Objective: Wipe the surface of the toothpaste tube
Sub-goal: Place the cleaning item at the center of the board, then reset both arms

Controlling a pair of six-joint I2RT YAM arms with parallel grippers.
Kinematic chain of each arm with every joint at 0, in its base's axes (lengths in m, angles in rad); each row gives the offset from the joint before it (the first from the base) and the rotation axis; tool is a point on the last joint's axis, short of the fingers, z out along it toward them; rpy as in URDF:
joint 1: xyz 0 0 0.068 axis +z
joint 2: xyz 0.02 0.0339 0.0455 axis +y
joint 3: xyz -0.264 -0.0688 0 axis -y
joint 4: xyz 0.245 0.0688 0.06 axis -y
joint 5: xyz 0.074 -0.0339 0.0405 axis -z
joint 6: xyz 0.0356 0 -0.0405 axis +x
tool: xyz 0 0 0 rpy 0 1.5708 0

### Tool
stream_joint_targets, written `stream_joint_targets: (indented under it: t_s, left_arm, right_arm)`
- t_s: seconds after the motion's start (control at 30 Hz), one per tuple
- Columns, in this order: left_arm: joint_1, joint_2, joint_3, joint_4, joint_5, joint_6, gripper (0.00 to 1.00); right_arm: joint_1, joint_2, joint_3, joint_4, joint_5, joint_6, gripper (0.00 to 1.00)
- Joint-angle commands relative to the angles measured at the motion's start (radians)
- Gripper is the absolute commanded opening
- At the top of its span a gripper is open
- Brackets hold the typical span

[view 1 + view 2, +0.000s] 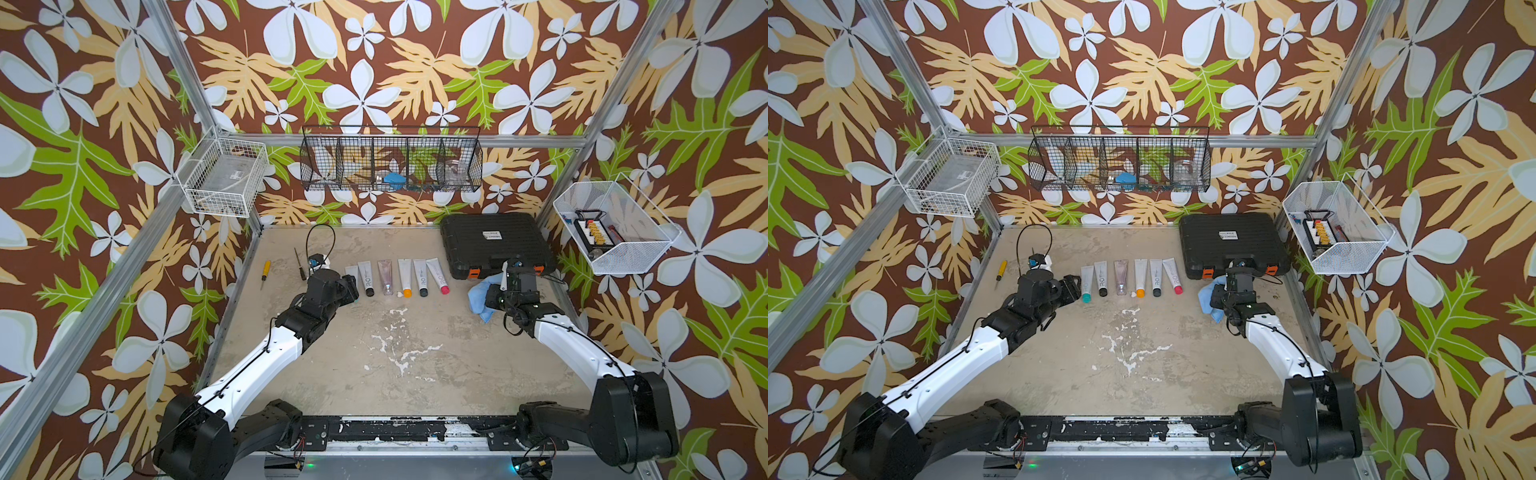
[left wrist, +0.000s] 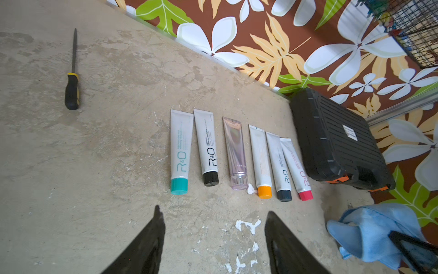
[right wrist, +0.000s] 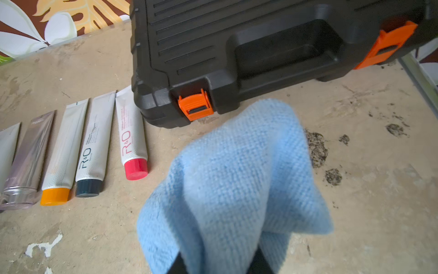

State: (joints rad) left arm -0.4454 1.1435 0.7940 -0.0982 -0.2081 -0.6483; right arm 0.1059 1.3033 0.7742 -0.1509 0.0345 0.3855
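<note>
A: Blue cloth [image 3: 237, 178] pinched in right gripper [image 3: 218, 261]; left gripper [image 2: 213, 211] wide, empty.
B: 6 toothpaste tubes [image 2: 234, 151] lie to its left, toward bench [image 1: 395, 353] far edge, long axes far-to-near; red-capped tube [image 3: 131, 135] nearest right gripper.

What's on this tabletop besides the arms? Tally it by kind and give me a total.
Tubes: 6
Hand tools: 2, a yellow screwdriver and a black-handled tool
Blue cloth: 1, bunched at the right hand
Black case: 1
Total: 10
</note>
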Motion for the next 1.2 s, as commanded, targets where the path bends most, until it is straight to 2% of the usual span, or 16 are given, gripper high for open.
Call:
stream_joint_targets:
  t_s: [0.0,0.07,0.17,0.27,0.4,0.53,0.6,0.63,0.77,0.9,1.03,1.13,1.17]
  left_arm:
    - [0.002,0.012,0.021,0.050,-0.013,0.015,0.68]
    - [0.002,0.024,0.046,0.052,-0.039,0.038,0.68]
    - [0.002,0.034,0.089,0.047,-0.126,0.072,0.71]
    - [0.005,0.028,0.103,0.079,-0.217,0.119,0.76]
    - [0.011,0.003,0.071,0.172,-0.329,0.208,0.84]
    - [0.028,-0.021,-0.023,0.329,-0.478,0.307,0.99]
    - [0.059,-0.029,-0.084,0.413,-0.527,0.356,1.00]
    - [0.084,-0.032,-0.108,0.426,-0.532,0.358,1.00]
    - [0.200,-0.041,-0.251,0.546,-0.493,0.383,1.00]
    - [0.218,-0.018,-0.382,0.666,-0.563,0.431,1.00]
    - [0.257,-0.002,-0.502,0.872,-0.515,0.495,1.00]
    - [0.269,0.045,-0.534,0.978,-0.493,0.533,1.00]
    - [0.276,0.069,-0.537,1.003,-0.468,0.543,1.00]
  right_arm:
    - [-0.006,0.021,0.029,-0.002,0.030,0.000,0.47]
    - [-0.006,0.005,0.039,-0.003,0.008,0.002,0.60]
    - [-0.006,-0.040,0.055,-0.002,-0.014,0.009,0.72]
    - [-0.007,-0.096,0.065,0.010,-0.001,0.007,0.79]
    - [-0.011,-0.186,0.027,0.083,0.086,0.012,0.82]
    - [-0.014,-0.273,-0.070,0.224,0.184,-0.025,0.91]
    - [-0.015,-0.307,-0.134,0.308,0.239,-0.055,0.95]
    - [-0.017,-0.321,-0.177,0.375,0.267,-0.072,1.00]
    - [-0.035,-0.346,-0.335,0.627,0.336,-0.148,1.00]
    - [-0.054,-0.289,-0.428,0.778,0.353,-0.180,1.00]
    - [-0.056,-0.221,-0.486,0.872,0.374,-0.208,1.00]
    - [-0.083,-0.172,-0.539,0.964,0.308,-0.219,1.00]
    - [-0.086,-0.159,-0.540,0.955,0.323,-0.220,1.00]
